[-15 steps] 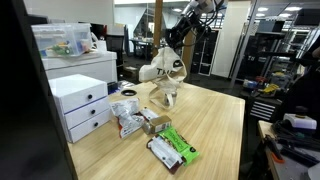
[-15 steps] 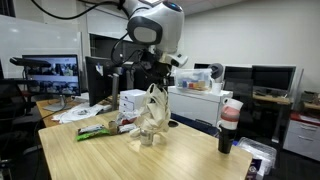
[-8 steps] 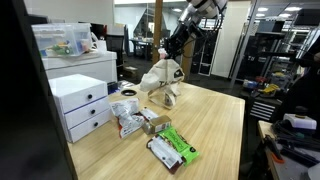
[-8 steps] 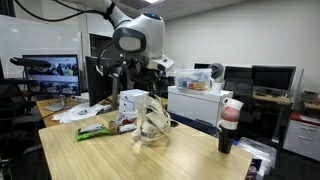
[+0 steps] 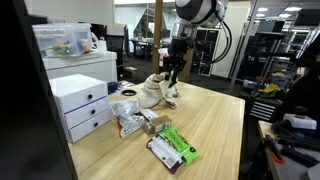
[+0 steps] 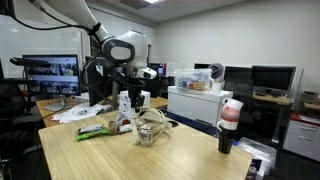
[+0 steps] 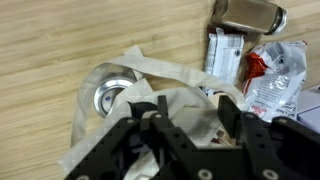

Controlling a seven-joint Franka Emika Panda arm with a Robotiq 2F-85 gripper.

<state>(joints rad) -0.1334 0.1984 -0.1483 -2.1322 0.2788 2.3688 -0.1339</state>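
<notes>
A crumpled white cloth bag lies slumped on the wooden table in both exterior views; it also shows as the bag. In the wrist view a round metal lid or can top shows through the bag. My gripper hangs just over the bag's upper end. In the wrist view my gripper stands open, its black fingers apart with bag material lying between and below them. The bag rests on the table, not lifted.
Snack packets lie beside the bag: a green one and silvery ones. A white drawer unit stands by the table with a clear box on top. A dark cup stands near the table edge. A silver can lies close by.
The arm has come down and set the hanging bag onto the table, where it has collapsed. The jaws, shut on the bag a second ago, have parted.
</notes>
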